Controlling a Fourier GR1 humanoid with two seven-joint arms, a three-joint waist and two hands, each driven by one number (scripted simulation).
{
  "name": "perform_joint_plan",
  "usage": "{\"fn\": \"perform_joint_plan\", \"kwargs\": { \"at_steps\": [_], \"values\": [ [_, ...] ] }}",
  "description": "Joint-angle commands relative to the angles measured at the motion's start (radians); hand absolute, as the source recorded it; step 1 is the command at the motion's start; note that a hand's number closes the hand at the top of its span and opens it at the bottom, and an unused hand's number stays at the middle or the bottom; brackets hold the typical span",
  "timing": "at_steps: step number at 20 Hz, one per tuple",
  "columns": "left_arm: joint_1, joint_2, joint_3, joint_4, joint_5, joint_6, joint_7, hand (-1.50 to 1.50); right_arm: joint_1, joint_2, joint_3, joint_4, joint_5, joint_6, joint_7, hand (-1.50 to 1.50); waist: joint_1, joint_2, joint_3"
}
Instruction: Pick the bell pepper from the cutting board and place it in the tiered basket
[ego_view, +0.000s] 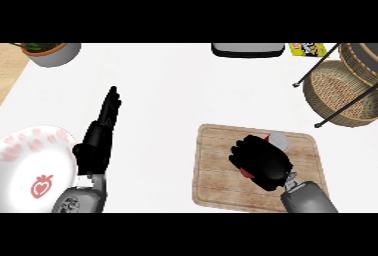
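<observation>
A wooden cutting board (221, 172) lies at the lower right of the white counter. My right hand (260, 159) is over it with fingers curled down around the bell pepper (246, 173), of which only a small red patch shows under the palm. A grey-white bit shows at the fingers' far side. The tiered basket (341, 92), woven wicker on a black wire frame, stands at the far right. My left hand (100, 135) rests open at the left, fingers straight and pointing away, beside a plate.
A white plate (29, 165) with red strawberry prints sits at the lower left. A potted plant (50, 52) stands at the back left. A dark appliance (247, 49) and a yellow box (306, 49) line the back edge.
</observation>
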Motion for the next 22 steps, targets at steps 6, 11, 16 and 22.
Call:
{"fn": "perform_joint_plan", "kwargs": {
  "at_steps": [6, 11, 16, 22],
  "values": [
    [0.047, 0.023, 0.024, -0.028, 0.019, -0.011, -0.012, 0.0, 0.123, -0.101, -0.352, 0.094, 0.015, 0.104, 0.346, 1.5, -0.026, 0.005, 0.002],
    [-0.043, 0.005, 0.03, 0.028, 0.003, 0.007, 0.006, 0.0, 0.145, -0.048, -0.386, -0.11, -0.004, 0.182, 0.46, 1.5, -0.017, 0.004, 0.002],
    [-0.015, 0.017, 0.035, -0.041, 0.031, -0.02, 0.057, 0.0, 0.171, -0.103, -0.504, -0.345, -0.084, 0.263, 0.471, 1.5, -0.017, 0.0, 0.002],
    [-0.009, 0.035, 0.054, -0.002, 0.032, -0.029, 0.009, 0.0, 0.086, -0.139, -0.664, -0.633, -0.227, 0.487, 0.51, 1.5, -0.018, 0.0, 0.001]
  ]
}}
